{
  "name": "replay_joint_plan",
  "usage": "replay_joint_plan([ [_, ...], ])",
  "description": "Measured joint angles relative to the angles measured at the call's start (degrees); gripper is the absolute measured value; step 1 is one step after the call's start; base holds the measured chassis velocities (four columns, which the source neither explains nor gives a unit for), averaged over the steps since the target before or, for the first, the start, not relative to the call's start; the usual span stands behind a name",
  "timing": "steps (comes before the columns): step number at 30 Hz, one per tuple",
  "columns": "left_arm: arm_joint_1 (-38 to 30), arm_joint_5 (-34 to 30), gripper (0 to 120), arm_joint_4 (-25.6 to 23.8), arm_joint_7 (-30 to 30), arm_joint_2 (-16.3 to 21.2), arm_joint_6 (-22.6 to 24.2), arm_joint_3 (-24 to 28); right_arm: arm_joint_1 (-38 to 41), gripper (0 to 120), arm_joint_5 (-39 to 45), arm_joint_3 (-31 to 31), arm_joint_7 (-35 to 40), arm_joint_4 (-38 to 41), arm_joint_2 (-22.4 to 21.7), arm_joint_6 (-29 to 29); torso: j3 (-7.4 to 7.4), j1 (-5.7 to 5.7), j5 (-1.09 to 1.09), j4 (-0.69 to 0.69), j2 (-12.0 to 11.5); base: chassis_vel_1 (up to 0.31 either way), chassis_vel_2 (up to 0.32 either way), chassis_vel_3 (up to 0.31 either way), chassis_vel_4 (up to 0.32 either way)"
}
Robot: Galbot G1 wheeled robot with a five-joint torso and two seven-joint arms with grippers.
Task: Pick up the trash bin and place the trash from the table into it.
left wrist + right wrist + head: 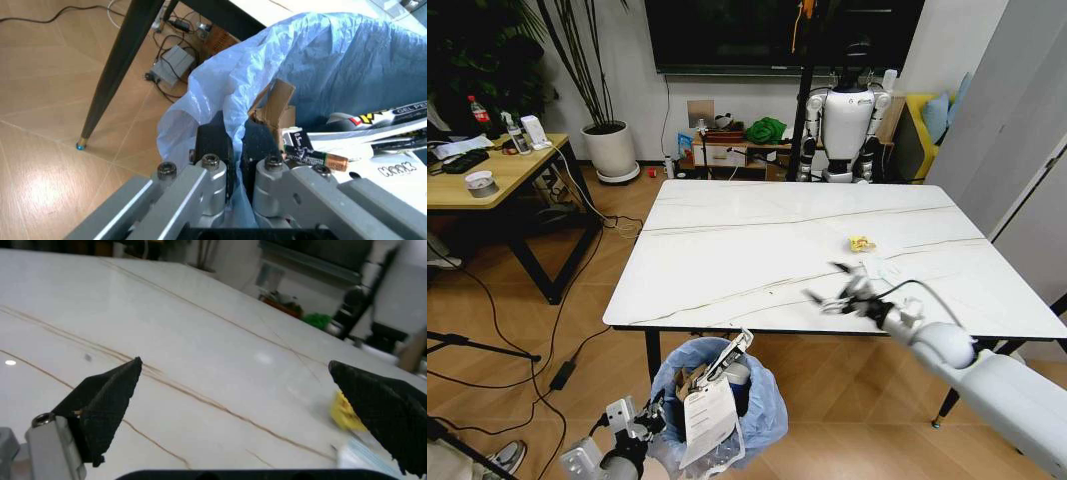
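The trash bin (762, 405), lined with a crinkled light-blue bag, hangs just below the near edge of the table (757, 250). My left gripper (659, 412) is shut on its rim; in the left wrist view the black fingers (213, 142) pinch the bag's edge (220, 90). Brown carton (272, 102) and white papers (709, 420) stick out of the bin. My right gripper (827, 285) hovers open over the table's near right part. A yellow scrap (861, 243) and a pale wrapper (884, 268) lie just beyond it. In the right wrist view the yellow scrap (347, 410) lies ahead of the open gripper (247, 405).
A light-wood desk (502, 175) with a bottle and small items stands at the left. Cables (567, 330) trail across the floor. A white plant pot (613, 150) and a white humanoid robot (847, 125) stand behind the table. A black table leg (113, 75) is beside the bin.
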Motion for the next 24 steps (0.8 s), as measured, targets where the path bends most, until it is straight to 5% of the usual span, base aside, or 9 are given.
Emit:
replay_joint_plan([
  [5, 0.2, -0.1, 0, -0.1, -0.1, 0.1, 0.0, -0.4, -2.5, 100, 0.9, 4.5, -1.1, -5.3, -0.6, -2.2, 0.0, 0.0, 0.01, 0.01, 0.0, 0.0, 0.0, 0.0, 0.0],
  [24, 0.3, -0.3, 0, 0.0, -0.1, 0.4, 0.0, -1.0, -9.7, 100, 3.5, 7.1, -6.5, -3.4, -2.9, -5.2, 0.0, 0.0, 0.0, 0.02, 0.0, 0.0, 0.0, 0.0, 0.0],
])
